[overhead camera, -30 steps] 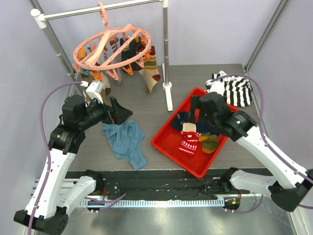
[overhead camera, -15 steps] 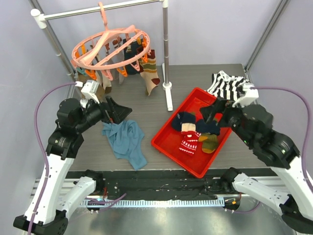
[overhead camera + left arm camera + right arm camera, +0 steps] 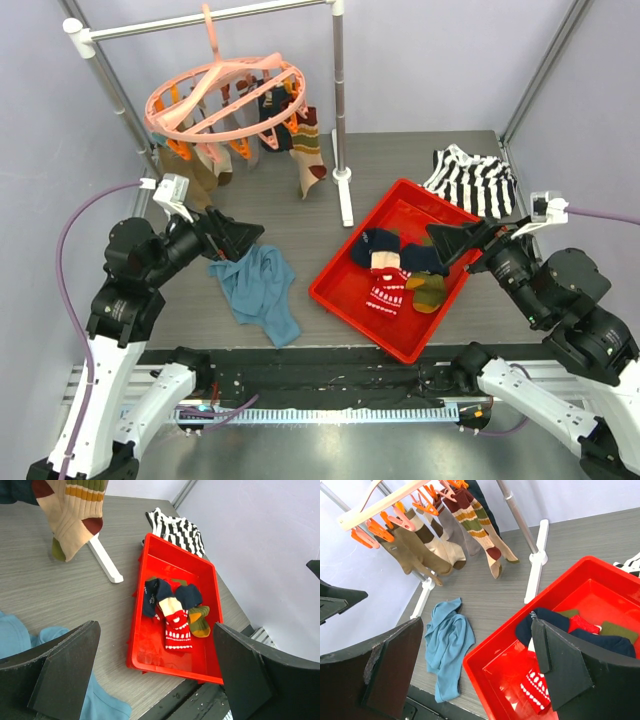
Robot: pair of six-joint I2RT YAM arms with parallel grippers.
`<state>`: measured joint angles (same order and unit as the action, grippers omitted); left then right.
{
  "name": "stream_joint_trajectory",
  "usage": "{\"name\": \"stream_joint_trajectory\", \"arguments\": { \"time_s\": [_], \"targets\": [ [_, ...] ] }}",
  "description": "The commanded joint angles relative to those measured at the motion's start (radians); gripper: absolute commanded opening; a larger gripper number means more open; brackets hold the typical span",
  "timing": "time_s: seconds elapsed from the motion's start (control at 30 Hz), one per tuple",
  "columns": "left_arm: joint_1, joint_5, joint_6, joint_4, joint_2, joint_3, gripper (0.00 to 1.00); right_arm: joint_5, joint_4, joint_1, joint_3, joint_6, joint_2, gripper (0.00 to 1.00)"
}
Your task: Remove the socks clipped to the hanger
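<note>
The salmon-pink ring hanger (image 3: pixel 225 95) hangs by its hook from the rail at the back left. Several socks (image 3: pixel 305 155) dangle from its clips, among them olive-orange striped and brown ones (image 3: pixel 470 515); one striped sock (image 3: pixel 75 515) shows at the top of the left wrist view. More socks (image 3: pixel 395 270), navy, red-white and olive, lie loose in the red tray (image 3: pixel 345 300). My left gripper (image 3: pixel 243 240) is open over the blue cloth, below the hanger and holding nothing (image 3: pixel 155 670). My right gripper (image 3: pixel 445 243) hovers open above the tray's right side, also holding nothing (image 3: pixel 475 665).
A crumpled blue cloth (image 3: pixel 258 290) lies left of the tray. A black-and-white striped garment (image 3: pixel 472 178) sits at the back right. The grey rail (image 3: pixel 200 18) rests on posts, one post (image 3: pixel 340 110) with a white foot (image 3: pixel 346 195) standing just behind the tray.
My right gripper has drawn back to the right, off the socks in the tray. My left gripper has pulled up and left a little. The hanger has swung slightly.
</note>
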<state>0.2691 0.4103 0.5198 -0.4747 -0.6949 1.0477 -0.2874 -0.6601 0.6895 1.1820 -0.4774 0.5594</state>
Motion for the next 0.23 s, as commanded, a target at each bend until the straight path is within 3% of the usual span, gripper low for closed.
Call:
{"name": "stream_joint_trajectory", "arguments": {
  "time_s": [0.0, 0.2],
  "targets": [
    [0.004, -0.011, -0.006, 0.027, 0.008, 0.012, 1.00, 0.034, 0.051, -0.002, -0.010, -0.007, 0.022, 0.99],
    [0.004, -0.013, -0.010, 0.027, 0.006, 0.014, 1.00, 0.033, 0.057, -0.002, -0.024, -0.001, 0.025, 0.99]
  ]
}}
